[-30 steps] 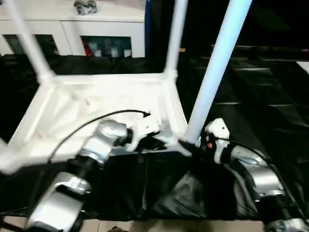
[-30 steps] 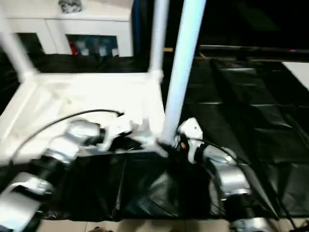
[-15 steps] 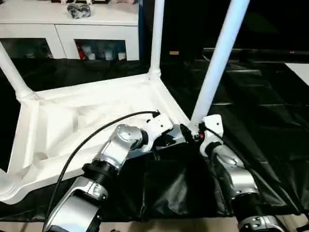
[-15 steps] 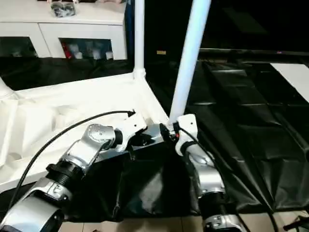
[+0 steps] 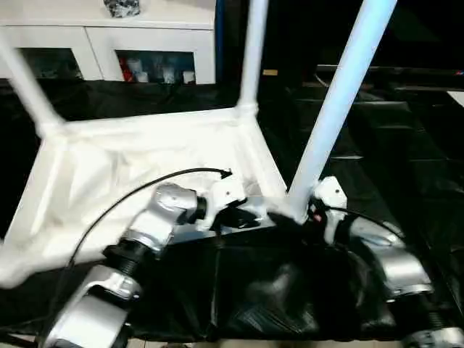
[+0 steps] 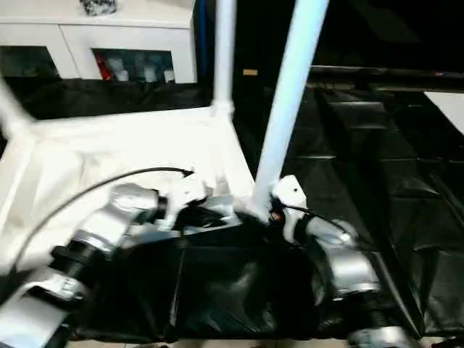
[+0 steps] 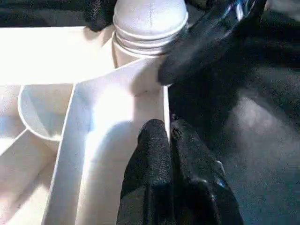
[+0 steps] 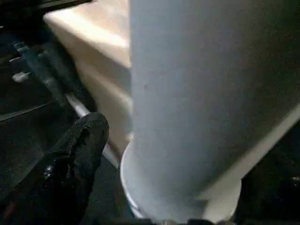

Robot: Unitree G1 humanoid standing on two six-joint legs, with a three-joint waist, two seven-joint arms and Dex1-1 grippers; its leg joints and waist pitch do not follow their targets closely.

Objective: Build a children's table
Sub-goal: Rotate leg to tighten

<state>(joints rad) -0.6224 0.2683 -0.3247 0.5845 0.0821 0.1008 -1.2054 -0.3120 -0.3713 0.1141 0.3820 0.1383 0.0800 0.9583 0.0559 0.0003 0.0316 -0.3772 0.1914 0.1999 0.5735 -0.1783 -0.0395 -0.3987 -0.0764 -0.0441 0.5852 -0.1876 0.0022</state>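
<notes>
The children's table lies upside down on the black sheet, its white ribbed tabletop [image 5: 138, 167] facing up. Legs stand upright in the corners: the near right leg [image 5: 335, 116], the far right leg [image 5: 252, 51] and the far left leg [image 5: 25, 80]. My left gripper [image 7: 168, 129] is shut on the tabletop's thin rim [image 7: 165, 101] beside the near right corner; it is also seen from the head [image 5: 250, 214]. My right gripper [image 5: 293, 217] is open at the foot of the near right leg [image 8: 197, 93], with one black finger [image 8: 79, 150] standing off the tube.
A white cabinet [image 5: 109, 43] with glass doors stands behind the table, a small bag [image 5: 123, 7] on top. Black sheeting [image 5: 391, 145] covers the floor to the right. A black cable [image 5: 145, 185] arcs over my left forearm.
My right gripper's fingers have spread wider at the foot of the near right leg. The left grip on the rim is unchanged. The head camera has shifted.
</notes>
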